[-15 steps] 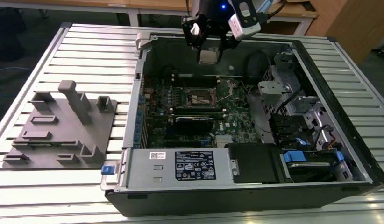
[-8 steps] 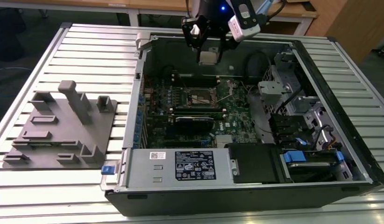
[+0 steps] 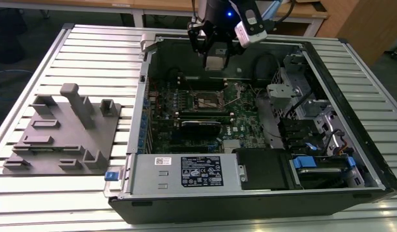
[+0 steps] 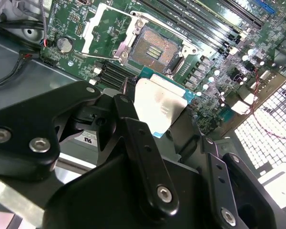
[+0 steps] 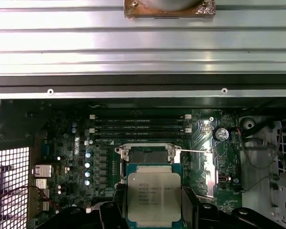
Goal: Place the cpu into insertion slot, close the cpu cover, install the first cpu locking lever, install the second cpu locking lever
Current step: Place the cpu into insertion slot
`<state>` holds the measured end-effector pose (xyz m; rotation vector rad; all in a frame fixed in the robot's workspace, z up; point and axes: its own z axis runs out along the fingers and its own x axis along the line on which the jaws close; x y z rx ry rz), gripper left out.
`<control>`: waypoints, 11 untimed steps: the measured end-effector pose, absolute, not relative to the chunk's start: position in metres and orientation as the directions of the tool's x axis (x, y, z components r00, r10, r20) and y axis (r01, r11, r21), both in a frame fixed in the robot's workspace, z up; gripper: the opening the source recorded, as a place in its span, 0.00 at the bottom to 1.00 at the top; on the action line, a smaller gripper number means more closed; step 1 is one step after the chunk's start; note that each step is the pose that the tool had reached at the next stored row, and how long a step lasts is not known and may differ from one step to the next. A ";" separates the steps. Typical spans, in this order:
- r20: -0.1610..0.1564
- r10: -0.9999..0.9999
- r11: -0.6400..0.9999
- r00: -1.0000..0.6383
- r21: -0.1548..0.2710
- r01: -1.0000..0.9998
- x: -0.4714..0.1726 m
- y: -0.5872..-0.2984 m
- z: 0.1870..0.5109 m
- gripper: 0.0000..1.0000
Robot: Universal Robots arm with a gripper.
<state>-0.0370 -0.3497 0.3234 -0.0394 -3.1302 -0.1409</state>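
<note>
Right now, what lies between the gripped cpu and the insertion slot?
Nothing; in the second wrist view only air separates the cpu from the open insertion slot.

A robotics lab or workshop: slatted aluminium bench, opened computer case, wooden desks behind.

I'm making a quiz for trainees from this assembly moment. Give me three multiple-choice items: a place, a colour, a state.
1. Where is the cpu? A) in the gripper, above the circuit board B) already seated in place C) lying loose on the board
2. The circuit board is: A) blue B) green C) red
3. The insertion slot is: A) open and empty B) covered C) filled
Key: 1A, the gripper clamps it in both wrist views; 2B, green shows around the slot; 3A, its centre lies bare.
</note>
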 end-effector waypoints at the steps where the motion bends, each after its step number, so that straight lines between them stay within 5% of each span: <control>1: 0.009 0.025 0.996 -1.000 0.090 0.025 -0.037 -0.350 0.323 0.54; 11: 0.009 0.025 0.996 -1.000 0.090 0.025 -0.037 -0.350 0.322 0.54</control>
